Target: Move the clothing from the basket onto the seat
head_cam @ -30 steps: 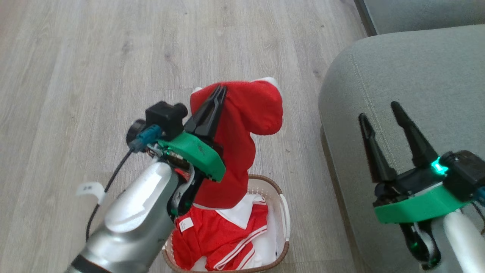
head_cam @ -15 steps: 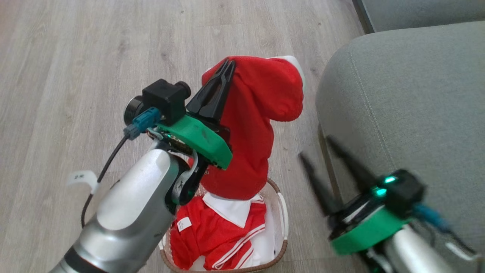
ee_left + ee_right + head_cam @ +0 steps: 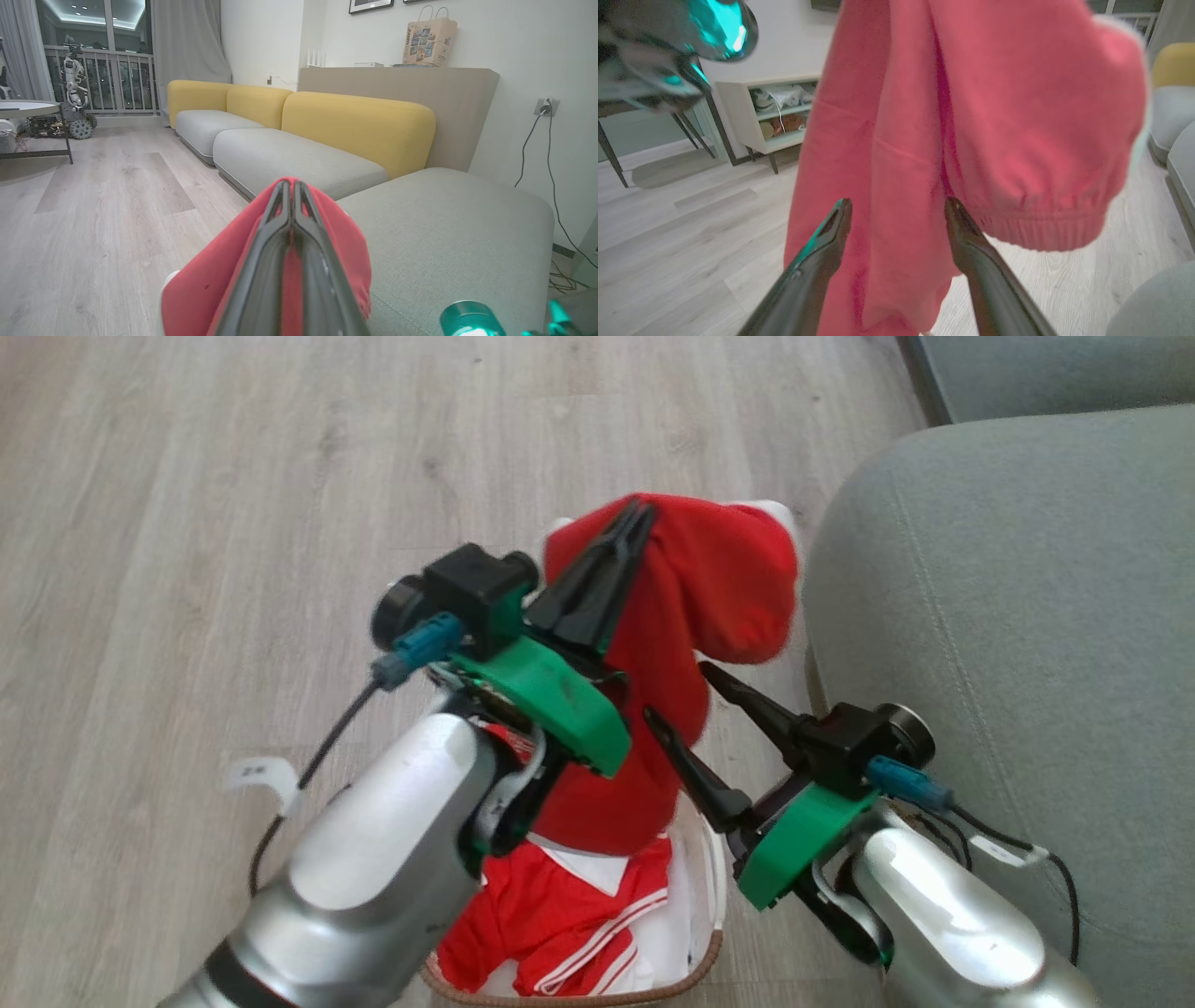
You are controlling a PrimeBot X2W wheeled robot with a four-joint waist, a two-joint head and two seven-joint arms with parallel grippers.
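The left gripper [image 3: 639, 513], jaws clamped, holds part of the clothing [image 3: 724, 588] hanging above the basket [image 3: 715, 950], where more lies. The right gripper [image 3: 677, 691], jaws wide, points at the hanging cloth, beside the seat [image 3: 1008, 579].

Pale grey wood-plank floor [image 3: 187, 476] runs through the room. White walls [image 3: 261, 37] carry a framed picture [image 3: 369, 4] and a socket [image 3: 544, 106] with a cable hanging from it. Yellow sofa backrests [image 3: 355, 126] stand before a beige ledge [image 3: 397, 79] holding a paper bag [image 3: 429, 42]. A grey curtain [image 3: 187, 42] hangs beside a dark window [image 3: 93, 46] with a railing. A low open shelf unit [image 3: 770, 112] stands against a wall
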